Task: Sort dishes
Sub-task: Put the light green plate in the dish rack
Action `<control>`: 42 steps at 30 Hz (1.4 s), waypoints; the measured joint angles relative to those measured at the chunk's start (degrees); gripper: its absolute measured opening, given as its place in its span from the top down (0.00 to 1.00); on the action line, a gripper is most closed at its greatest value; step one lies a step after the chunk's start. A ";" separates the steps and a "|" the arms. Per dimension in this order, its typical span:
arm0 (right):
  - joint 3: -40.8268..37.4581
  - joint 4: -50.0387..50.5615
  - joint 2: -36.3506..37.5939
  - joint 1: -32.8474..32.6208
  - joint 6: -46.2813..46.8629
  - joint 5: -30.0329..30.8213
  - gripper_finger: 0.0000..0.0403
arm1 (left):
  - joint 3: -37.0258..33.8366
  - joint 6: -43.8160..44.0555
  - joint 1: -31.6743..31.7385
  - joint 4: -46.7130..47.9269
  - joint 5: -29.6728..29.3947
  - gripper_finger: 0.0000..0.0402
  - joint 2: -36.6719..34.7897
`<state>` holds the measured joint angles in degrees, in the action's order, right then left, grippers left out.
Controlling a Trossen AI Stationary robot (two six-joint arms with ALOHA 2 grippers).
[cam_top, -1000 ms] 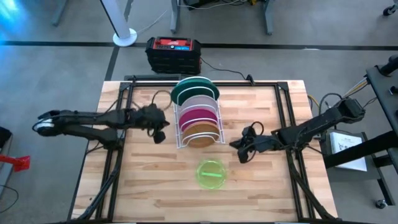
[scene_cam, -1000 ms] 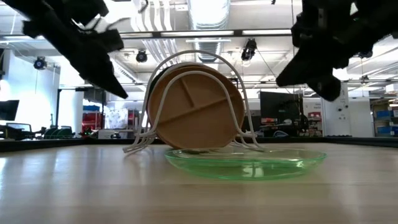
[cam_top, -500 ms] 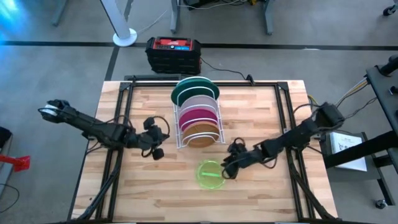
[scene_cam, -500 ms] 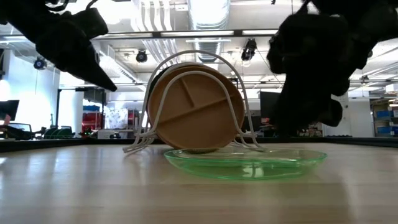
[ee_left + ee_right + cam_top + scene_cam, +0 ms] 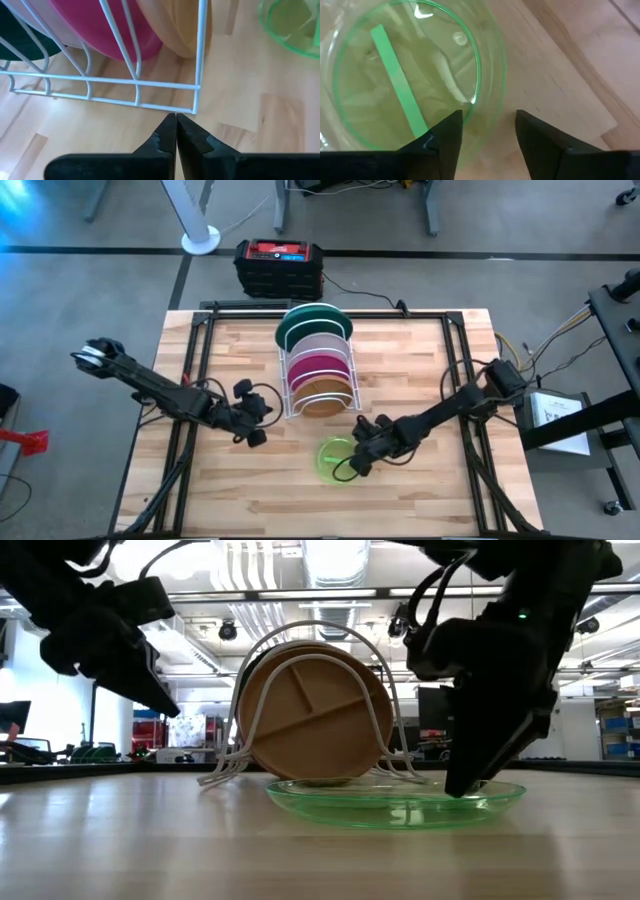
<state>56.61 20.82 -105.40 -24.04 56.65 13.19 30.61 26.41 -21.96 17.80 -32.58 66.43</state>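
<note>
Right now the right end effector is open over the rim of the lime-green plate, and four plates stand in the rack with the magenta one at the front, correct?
Not quite: the front plate in the rack is the brown divided plate, as the high view shows; the magenta plate stands behind it. The rest holds: the right end effector is open over the lime-green plate's rim.

Translucent lime-green plate (image 5: 337, 457), brown divided plate (image 5: 318, 724), white rack (image 5: 318, 388)

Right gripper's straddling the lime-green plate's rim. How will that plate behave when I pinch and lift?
The lime-green plate looks thin and translucent, so probably light and slightly flexible. Its glossy rim may slip between the right gripper's open fingers. Lying flat on the table, it may skid rather than tip.
</note>
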 joint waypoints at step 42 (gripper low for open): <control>0.32 -30.10 25.43 6.29 -74.39 50.37 1.00 | 0.66 -4.98 -0.07 -0.19 -11.03 1.00 1.21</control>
<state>56.93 -9.29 -79.97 -17.75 -17.74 63.56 31.27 21.43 -22.02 17.61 -43.62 67.64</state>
